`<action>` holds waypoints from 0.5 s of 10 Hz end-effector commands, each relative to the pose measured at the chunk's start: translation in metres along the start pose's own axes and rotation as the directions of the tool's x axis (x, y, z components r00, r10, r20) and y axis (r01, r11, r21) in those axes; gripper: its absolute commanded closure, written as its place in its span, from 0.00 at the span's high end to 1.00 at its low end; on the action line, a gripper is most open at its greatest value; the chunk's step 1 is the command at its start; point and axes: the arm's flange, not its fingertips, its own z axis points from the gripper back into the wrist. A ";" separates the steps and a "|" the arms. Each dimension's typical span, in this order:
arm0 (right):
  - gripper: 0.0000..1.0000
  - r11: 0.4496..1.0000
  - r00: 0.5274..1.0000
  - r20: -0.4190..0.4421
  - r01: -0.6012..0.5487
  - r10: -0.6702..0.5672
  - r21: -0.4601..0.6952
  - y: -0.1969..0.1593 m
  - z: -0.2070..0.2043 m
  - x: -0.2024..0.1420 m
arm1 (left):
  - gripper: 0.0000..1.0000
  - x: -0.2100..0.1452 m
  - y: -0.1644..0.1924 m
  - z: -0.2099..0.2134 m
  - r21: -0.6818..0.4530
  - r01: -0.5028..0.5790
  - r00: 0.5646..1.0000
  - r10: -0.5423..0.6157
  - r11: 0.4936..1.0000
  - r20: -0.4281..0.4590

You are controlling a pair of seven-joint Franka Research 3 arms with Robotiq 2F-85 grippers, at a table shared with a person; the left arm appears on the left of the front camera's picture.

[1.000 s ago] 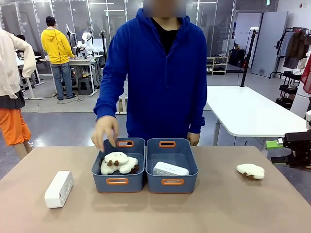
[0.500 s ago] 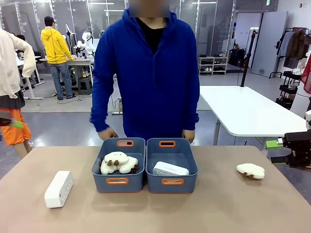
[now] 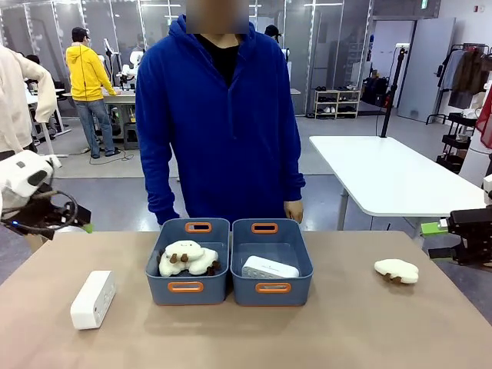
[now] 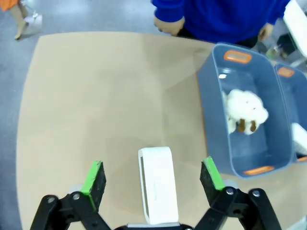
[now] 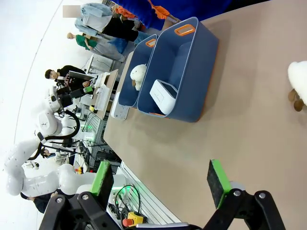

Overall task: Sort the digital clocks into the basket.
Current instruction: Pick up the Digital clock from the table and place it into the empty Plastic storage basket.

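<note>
- The left arm (image 3: 27, 181) reaches in from the left edge, above the worktop (image 3: 346, 330)
- The left gripper (image 4: 152, 171) hangs wide open over the white clock (image 4: 158, 184), with one green pad to each side and nothing held
- The right gripper (image 5: 158, 172) is also spread wide and empty, well apart from the baskets
- The second clock (image 3: 270, 268) lies in the right basket (image 3: 296, 296), and a plush toy (image 3: 187, 259) lies in the left basket (image 3: 157, 288)
- A second ago the person's hand (image 4: 169, 25) was at the left basket's far rim; it is now drawn back, and the left arm has come into the front view
</note>
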 end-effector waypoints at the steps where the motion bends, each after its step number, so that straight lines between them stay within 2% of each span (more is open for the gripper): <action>1: 1.00 1.000 1.000 -0.014 -0.004 0.004 -0.004 0.000 0.001 0.001 | 1.00 0.001 -0.008 -0.023 0.020 0.008 1.000 -0.008 1.000 -0.027; 3: 1.00 1.000 1.000 -0.014 -0.004 0.004 -0.004 0.000 0.001 0.001 | 1.00 -0.013 -0.017 -0.039 0.070 -0.006 0.993 0.014 0.998 -0.116; 5: 1.00 1.000 1.000 -0.014 -0.004 0.004 -0.004 0.000 0.001 0.001 | 1.00 -0.038 -0.029 -0.062 0.059 0.005 0.978 0.008 0.998 -0.210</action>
